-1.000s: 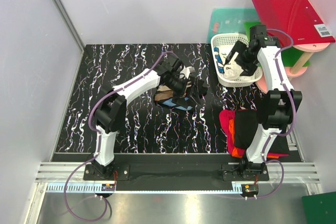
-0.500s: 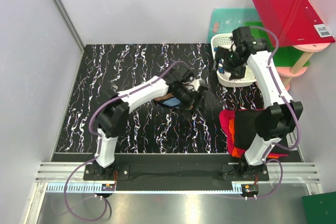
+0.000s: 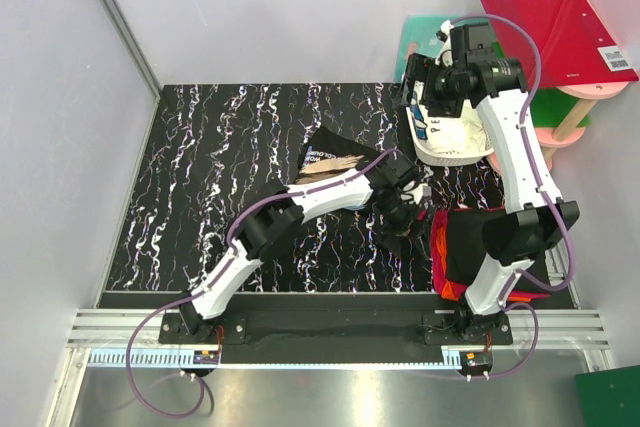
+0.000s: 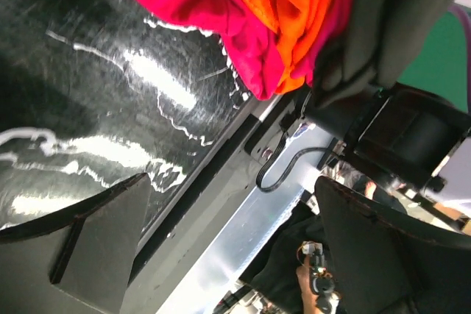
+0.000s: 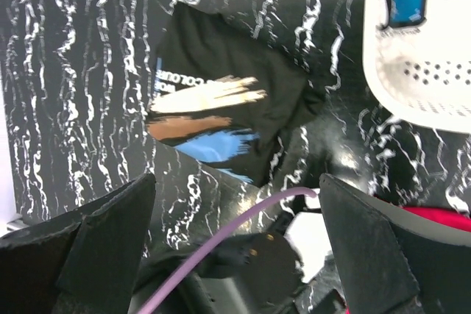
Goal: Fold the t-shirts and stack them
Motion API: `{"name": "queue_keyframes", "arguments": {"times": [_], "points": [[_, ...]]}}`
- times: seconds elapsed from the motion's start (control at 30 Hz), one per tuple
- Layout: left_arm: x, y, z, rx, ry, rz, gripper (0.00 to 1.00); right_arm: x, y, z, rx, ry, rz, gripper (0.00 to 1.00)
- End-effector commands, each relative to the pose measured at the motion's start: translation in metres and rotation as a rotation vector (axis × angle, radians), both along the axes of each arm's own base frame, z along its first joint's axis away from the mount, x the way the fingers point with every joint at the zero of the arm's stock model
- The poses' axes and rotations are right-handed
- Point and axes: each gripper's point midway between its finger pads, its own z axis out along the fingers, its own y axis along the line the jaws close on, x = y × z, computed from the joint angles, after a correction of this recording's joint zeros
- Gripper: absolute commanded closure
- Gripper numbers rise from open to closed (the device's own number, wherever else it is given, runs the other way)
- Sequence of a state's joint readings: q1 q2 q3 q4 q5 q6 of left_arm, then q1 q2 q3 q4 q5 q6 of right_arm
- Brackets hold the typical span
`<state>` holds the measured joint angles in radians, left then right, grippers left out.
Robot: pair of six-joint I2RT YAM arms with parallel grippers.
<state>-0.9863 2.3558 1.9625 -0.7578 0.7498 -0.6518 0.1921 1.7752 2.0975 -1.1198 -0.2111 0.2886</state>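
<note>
A black t-shirt with a brown, white and blue chest print (image 3: 328, 157) lies crumpled on the marbled table; it also shows in the right wrist view (image 5: 221, 101). A stack of tees sits at the front right, with a black one (image 3: 472, 242) on top of red (image 3: 438, 232) and orange layers. My left gripper (image 3: 400, 215) is open and empty just left of that stack. In the left wrist view (image 4: 235, 248) the red (image 4: 199, 12) and orange (image 4: 287, 5) cloth edges show ahead of it. My right gripper (image 3: 425, 87) is open and empty, high above the table (image 5: 235, 255).
A white lattice basket (image 3: 448, 142) stands at the back right under the right arm and shows in the right wrist view (image 5: 419, 56). A red board (image 3: 555, 32) and a green board (image 3: 420, 42) lie behind it. The right arm's base stands against the stack.
My left gripper has moved away from the printed black t-shirt, right and nearer, to the stack. My right gripper has swung left and back, above the basket's left rim.
</note>
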Motion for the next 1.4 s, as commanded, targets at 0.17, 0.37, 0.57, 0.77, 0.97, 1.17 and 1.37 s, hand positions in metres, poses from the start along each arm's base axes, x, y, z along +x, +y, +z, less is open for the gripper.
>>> {"name": "queue_keyframes", "arguments": {"times": [0.17, 0.37, 0.57, 0.77, 0.97, 1.17, 1.37], "points": [[0.003, -0.046, 0.008, -0.174, 0.094, 0.089, 0.01, 0.013, 0.03, 0.064, 0.064, -0.179, 0.057, 0.0], [-0.004, -0.07, 0.009, -0.251, 0.143, 0.121, 0.01, 0.001, 0.056, 0.077, 0.064, -0.21, 0.119, 0.0], [-0.003, -0.073, -0.018, -0.165, 0.102, 0.188, 0.01, -0.008, 0.066, 0.082, 0.084, -0.21, 0.13, 0.0], [-0.017, -0.088, -0.036, -0.107, 0.07, 0.161, 0.01, -0.016, 0.063, 0.098, 0.104, -0.243, 0.121, 0.0], [-0.029, -0.098, -0.066, -0.042, 0.123, 0.15, 0.33, -0.027, 0.063, 0.107, 0.129, -0.25, 0.115, 0.0], [-0.031, -0.082, -0.104, 0.06, 0.189, 0.177, 1.0, -0.039, 0.058, 0.113, 0.136, -0.256, 0.105, 0.0], [0.016, -0.045, -0.087, 0.076, 0.053, 0.27, 1.0, -0.048, 0.054, 0.113, 0.143, -0.254, 0.094, 0.0]]}}
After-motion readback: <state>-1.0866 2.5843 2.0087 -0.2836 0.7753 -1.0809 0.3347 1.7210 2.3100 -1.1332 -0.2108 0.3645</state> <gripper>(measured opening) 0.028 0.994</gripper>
